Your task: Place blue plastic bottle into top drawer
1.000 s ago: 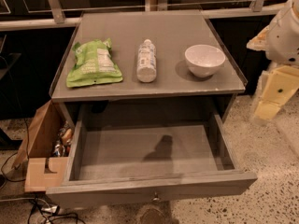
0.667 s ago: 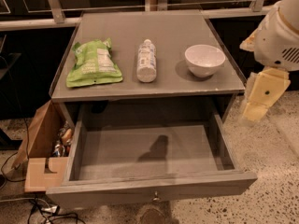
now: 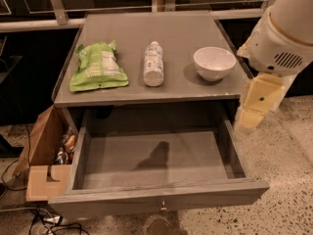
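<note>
As the hand hangs right of counter: grip open.
Blue plastic bottle: lying flat, could roll if nudged.
Top drawer: open.

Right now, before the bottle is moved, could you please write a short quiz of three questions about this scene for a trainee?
1. True or false: the top drawer is shut.
2. Choose one. On the grey table, the blue plastic bottle lies between:
A) the green snack bag and the white bowl
B) the bag and the left edge
C) the bowl and the right edge
3. Fill in: in the camera view, the gripper hangs off the table's ____ side, beside the drawer and away from the bottle.

Key: 1 false (it is pulled open); 2 A; 3 right.
</note>
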Robot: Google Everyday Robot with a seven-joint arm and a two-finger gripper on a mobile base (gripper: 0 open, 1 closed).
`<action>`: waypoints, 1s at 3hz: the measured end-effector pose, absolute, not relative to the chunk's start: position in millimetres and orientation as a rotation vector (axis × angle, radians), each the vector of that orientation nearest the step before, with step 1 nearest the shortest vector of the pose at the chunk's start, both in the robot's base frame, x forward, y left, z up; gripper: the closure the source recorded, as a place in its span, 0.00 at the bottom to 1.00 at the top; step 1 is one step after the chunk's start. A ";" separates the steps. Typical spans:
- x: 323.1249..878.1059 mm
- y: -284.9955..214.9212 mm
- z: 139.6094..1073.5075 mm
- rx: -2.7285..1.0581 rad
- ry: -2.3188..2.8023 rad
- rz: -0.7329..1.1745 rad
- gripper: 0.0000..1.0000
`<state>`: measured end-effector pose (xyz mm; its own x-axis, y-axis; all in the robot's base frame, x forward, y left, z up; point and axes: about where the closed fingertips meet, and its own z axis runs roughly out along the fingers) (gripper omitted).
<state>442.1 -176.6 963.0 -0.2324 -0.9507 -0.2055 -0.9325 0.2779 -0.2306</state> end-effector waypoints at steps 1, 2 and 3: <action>452.2 -161.7 951.9 -1.640 2.255 -0.026 0.00; 486.1 -153.1 932.7 -1.495 2.331 0.006 0.00; 513.1 -153.9 913.2 -1.317 2.482 0.038 0.00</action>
